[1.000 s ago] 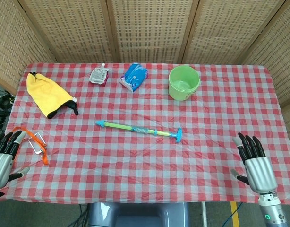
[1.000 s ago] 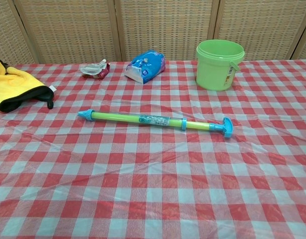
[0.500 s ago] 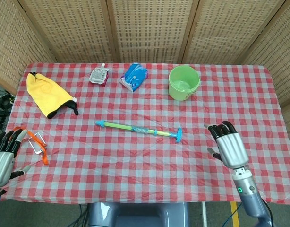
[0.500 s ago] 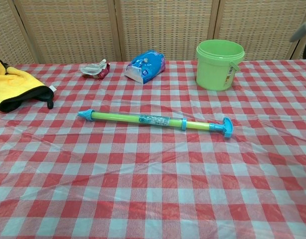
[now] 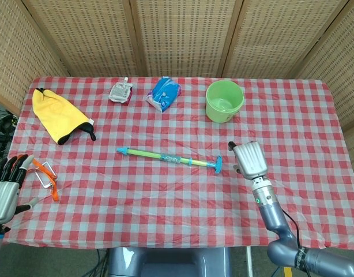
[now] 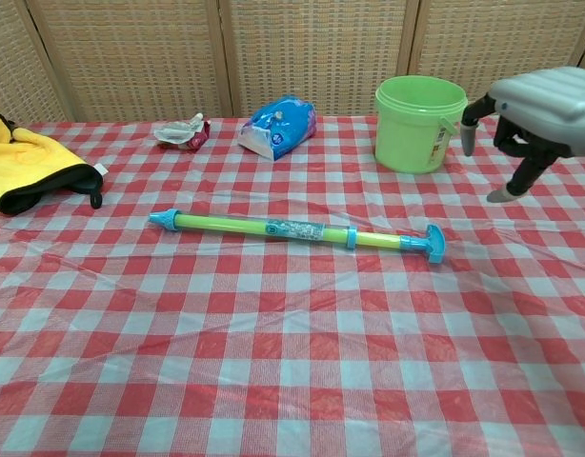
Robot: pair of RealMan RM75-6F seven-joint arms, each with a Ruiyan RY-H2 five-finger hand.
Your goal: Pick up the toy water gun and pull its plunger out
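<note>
The toy water gun (image 5: pixel 170 157) (image 6: pixel 294 230) lies flat mid-table, a yellow-green tube with a blue nozzle at its left end and a blue T-shaped plunger handle (image 5: pixel 218 165) (image 6: pixel 434 244) at its right end. My right hand (image 5: pixel 248 160) (image 6: pixel 537 115) hovers above the cloth just right of that handle, palm down, fingers hanging apart and holding nothing. My left hand (image 5: pixel 7 187) stays at the table's front left corner, fingers spread and empty; the chest view does not show it.
A green bucket (image 5: pixel 224 100) (image 6: pixel 418 122) stands behind the right hand. A blue packet (image 5: pixel 164 93) (image 6: pixel 279 124) and a small white pouch (image 5: pixel 120 92) lie at the back. A yellow cloth (image 5: pixel 57 115) is back left; an orange-strapped item (image 5: pixel 42 173) lies beside the left hand.
My right hand has swept from the front right edge inward and left, reaching a spot beside the plunger handle. The left hand shifted only slightly. The water gun has not moved.
</note>
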